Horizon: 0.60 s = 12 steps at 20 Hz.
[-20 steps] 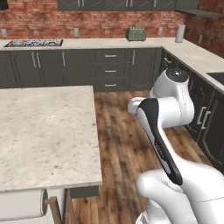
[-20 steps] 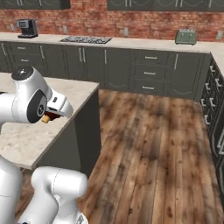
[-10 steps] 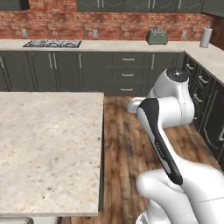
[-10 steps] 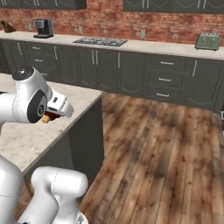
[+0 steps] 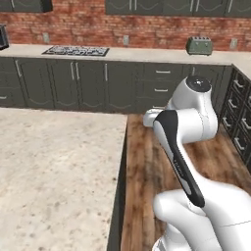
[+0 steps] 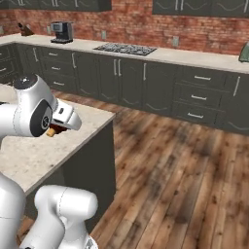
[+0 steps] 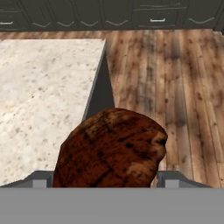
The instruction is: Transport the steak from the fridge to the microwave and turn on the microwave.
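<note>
A dark reddish-brown lumpy steak [image 7: 111, 148] sits large in the hand view, held between my gripper [image 7: 107, 183] fingers, whose grey tips flank it at the bottom. In the right base view the gripper [image 6: 54, 130] is tucked close under the white arm, above the island counter's corner, with a bit of the brown steak [image 6: 51, 132] peeking out. The gripper is shut on the steak. The fridge and the microwave are out of view.
A speckled island counter [image 5: 54, 171] lies left of the arm, its edge beside wood floor [image 6: 165, 160]. Along the brick back wall run dark cabinets with a cooktop [image 5: 76, 50], a toaster [image 5: 199, 46] and a coffee machine [image 6: 62, 32]. More drawers [image 5: 240, 122] stand at right.
The whole scene has slid to the right in both base views, so the base has moved. The arm's pose and its hold on the steak look the same.
</note>
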### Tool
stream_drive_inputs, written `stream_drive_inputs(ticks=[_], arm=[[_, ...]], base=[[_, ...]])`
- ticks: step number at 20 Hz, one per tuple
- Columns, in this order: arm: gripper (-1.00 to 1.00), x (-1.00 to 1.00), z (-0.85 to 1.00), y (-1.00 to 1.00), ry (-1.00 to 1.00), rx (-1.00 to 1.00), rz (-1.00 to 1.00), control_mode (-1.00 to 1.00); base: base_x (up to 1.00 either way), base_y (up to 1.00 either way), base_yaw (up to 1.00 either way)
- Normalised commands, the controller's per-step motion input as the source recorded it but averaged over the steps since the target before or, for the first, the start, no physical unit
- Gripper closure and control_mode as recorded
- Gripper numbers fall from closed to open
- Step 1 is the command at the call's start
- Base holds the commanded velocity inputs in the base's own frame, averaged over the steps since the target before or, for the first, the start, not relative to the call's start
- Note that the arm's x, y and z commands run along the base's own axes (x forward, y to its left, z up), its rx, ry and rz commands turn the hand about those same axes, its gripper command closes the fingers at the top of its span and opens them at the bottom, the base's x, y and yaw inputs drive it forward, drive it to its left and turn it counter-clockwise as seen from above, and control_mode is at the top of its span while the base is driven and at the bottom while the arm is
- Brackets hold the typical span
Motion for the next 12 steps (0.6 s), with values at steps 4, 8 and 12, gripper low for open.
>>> stream_drive_inputs(ticks=[4,8,12], arm=[[1.00,0.00,0.00,0.00,0.00,0.00,0.00,1.00],[1.00,0.00,0.00,0.00,0.00,0.00,0.00,1.00],[1.00,0.00,0.00,0.00,0.00,0.00,0.00,1.00]], base=[[0.62,-0.44,0.23],[0.61,-0.44,0.23],[0.60,-0.44,0.23]])
